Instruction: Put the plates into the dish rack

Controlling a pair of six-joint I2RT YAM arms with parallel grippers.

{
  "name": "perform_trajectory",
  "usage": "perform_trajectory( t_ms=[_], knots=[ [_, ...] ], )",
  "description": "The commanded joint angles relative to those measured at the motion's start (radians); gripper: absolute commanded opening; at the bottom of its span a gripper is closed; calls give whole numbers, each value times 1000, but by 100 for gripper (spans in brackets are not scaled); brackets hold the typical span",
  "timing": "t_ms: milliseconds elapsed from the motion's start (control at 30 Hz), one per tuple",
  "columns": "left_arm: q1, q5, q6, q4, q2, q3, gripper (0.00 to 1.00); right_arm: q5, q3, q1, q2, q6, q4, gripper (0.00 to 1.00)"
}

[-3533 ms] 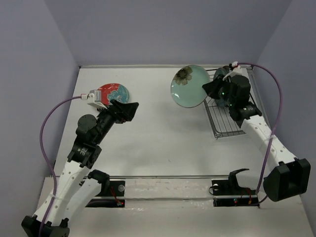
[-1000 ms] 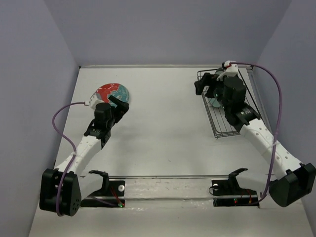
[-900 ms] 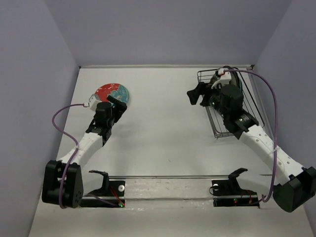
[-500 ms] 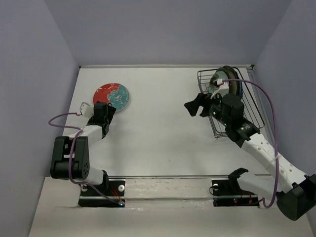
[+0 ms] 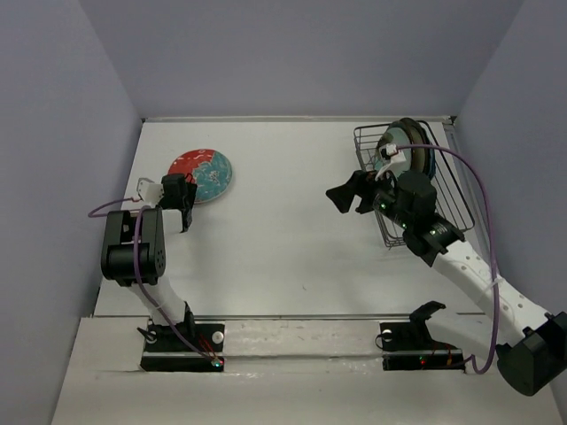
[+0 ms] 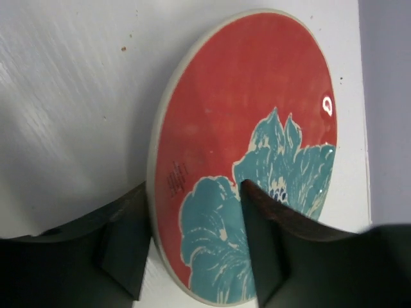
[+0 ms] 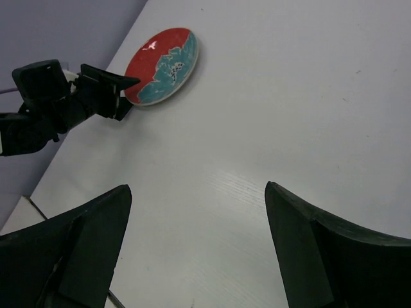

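Observation:
The red-and-blue floral plate [image 5: 202, 173] lies flat at the table's far left and fills the left wrist view [image 6: 257, 128]. My left gripper [image 5: 187, 194] is low at its near-left rim. One finger [image 6: 125, 244] is outside the rim and the other [image 6: 263, 244] is over the plate's face [image 7: 164, 64]. I cannot tell whether they press on it. The dish rack [image 5: 443, 199] stands at the far right with several plates [image 5: 403, 142] upright in its far end. My right gripper [image 5: 344, 191] hangs open and empty left of the rack [image 7: 198, 189].
Both arm bases and a rail [image 5: 301, 319] run along the near edge. Purple cables [image 5: 483, 212] loop beside each arm. Grey walls close in the table on the left, right and far sides.
The left arm has folded down and back to the plate's near-left rim, and its jaws have narrowed around that rim. The right gripper has drawn away from the rack toward the table's middle, now open.

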Motion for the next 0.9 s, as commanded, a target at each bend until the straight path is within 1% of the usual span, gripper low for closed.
perform_trajectory(
  t_ms=[0, 33, 67, 100, 167, 200, 267, 333, 367, 467, 500, 567, 600, 633, 667, 700, 800, 867],
  knots=[
    [18, 6, -48, 119, 39, -24, 54, -29, -8, 14, 4, 31, 75, 90],
    [26, 17, -48, 145, 42, -33, 48, -32, -8, 14, 6, 33, 75, 89],
    [29, 32, -48, 162, 45, -39, 34, -36, -5, 14, 4, 34, 75, 89],
    [36, 41, -40, 171, 51, -36, 28, -33, -5, 14, 3, 34, 75, 89],
    [39, 67, -31, 179, 50, -36, 12, -30, -5, 14, 1, 36, 73, 89],
    [47, 95, -26, 209, 36, -48, 5, -27, -5, 14, 0, 31, 76, 89],
    [47, 132, 0, 251, 8, -74, 6, -12, 0, 14, 6, 28, 75, 89],
    [46, 167, 7, 277, -47, -109, 6, -29, 15, 14, 29, 37, 75, 90],
    [40, 205, 9, 315, -96, -126, 6, -42, 23, 14, 56, 45, 78, 91],
    [20, 248, 12, 355, -189, -198, 6, -95, 48, 14, 111, 85, 107, 95],
    [-5, 254, 14, 357, -263, -214, 6, -104, 51, 14, 128, 99, 118, 97],
    [-34, 265, 17, 361, -341, -264, 6, -127, 60, 14, 181, 143, 154, 100],
    [-37, 273, 20, 361, -416, -280, 6, -134, 66, 14, 199, 155, 161, 100],
    [-84, 277, 33, 360, -450, -294, 6, -147, 71, 14, 234, 172, 182, 100],
    [-98, 323, 38, 352, -487, -316, 6, -161, 81, 14, 253, 178, 188, 100],
    [-121, 336, 46, 345, -553, -327, 6, -162, 87, 14, 273, 188, 194, 100],
    [-154, 394, 52, 314, -673, -364, 6, -170, 113, 14, 345, 182, 196, 100],
    [-186, 437, 60, 273, -725, -381, 6, -127, 129, 14, 383, 160, 194, 100]
  ],
)
